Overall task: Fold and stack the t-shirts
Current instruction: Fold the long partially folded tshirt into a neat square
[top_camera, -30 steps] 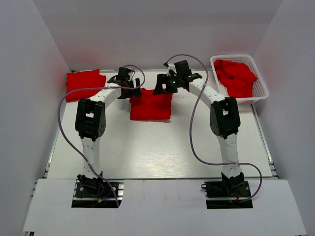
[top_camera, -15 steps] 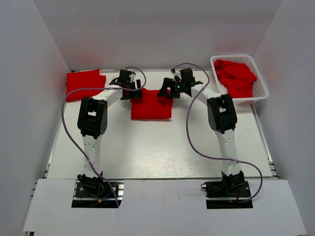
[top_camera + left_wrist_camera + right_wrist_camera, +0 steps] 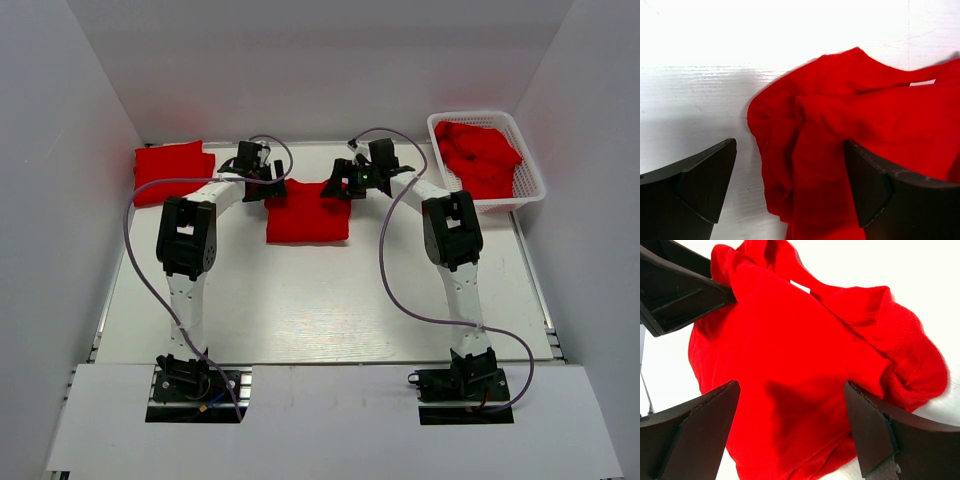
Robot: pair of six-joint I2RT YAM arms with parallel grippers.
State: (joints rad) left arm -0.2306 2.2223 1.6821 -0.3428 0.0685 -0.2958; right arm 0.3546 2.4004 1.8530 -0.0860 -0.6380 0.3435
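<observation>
With left pincer (image 3: 790, 150) and right pincer (image 3: 792, 387) still open, the t-shirt (image 3: 307, 218) lies flat.

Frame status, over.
Both open: left gripper, right gripper over far corners of middle t-shirt. One folded pile far left, more in basket. Nothing in the way.

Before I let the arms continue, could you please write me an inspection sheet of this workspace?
Surface: white table, matte.
Job's things: one red t-shirt mid-table, partly folded, far edge bunched; one folded t-shirt at the far left corner; more crumpled t-shirts in the white lattice basket at far right.
Clutter: nothing seen.
Grippers: left gripper and right gripper both open, over the middle shirt's far corners.
Cables: purple cables hang in loose loops beside each arm.
Surroundings: plain white walls on three sides.
</observation>
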